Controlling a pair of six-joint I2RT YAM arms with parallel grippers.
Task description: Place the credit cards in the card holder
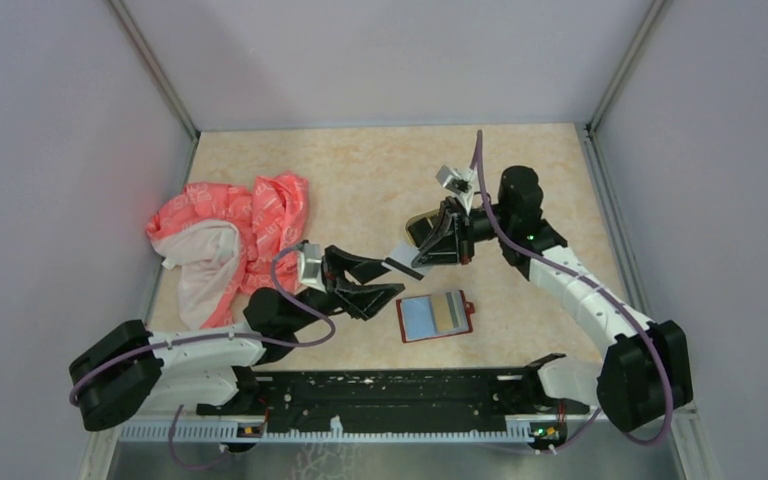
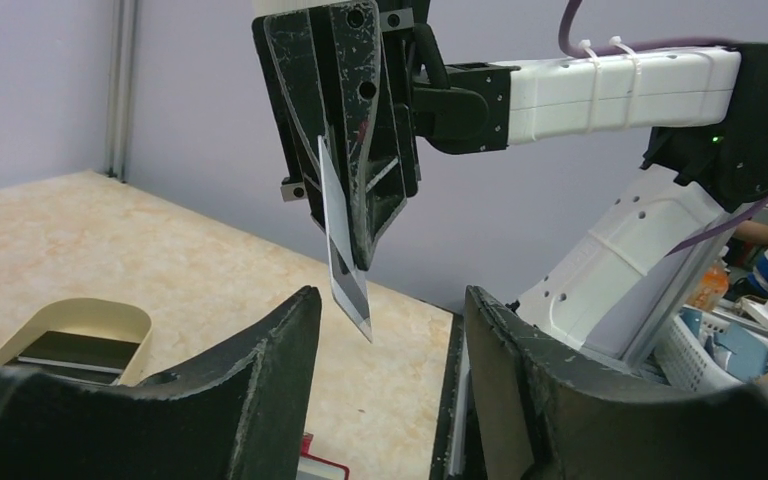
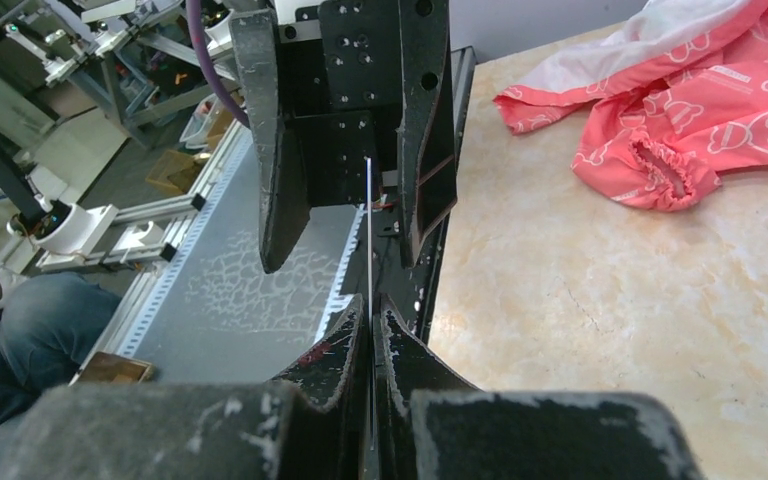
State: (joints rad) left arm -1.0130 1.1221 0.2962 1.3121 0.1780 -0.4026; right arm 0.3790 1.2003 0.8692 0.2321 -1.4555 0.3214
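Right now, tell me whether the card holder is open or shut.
Open: the card holder lies spread flat, a light-blue card and a tan card showing inside.

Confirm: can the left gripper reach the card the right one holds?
Probably yes: left gripper open and facing the card, whose free end sticks out past the shut right gripper; nothing between them.

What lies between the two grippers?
One credit card, held by the right gripper, its end inside the open left gripper; both wrist views show it.
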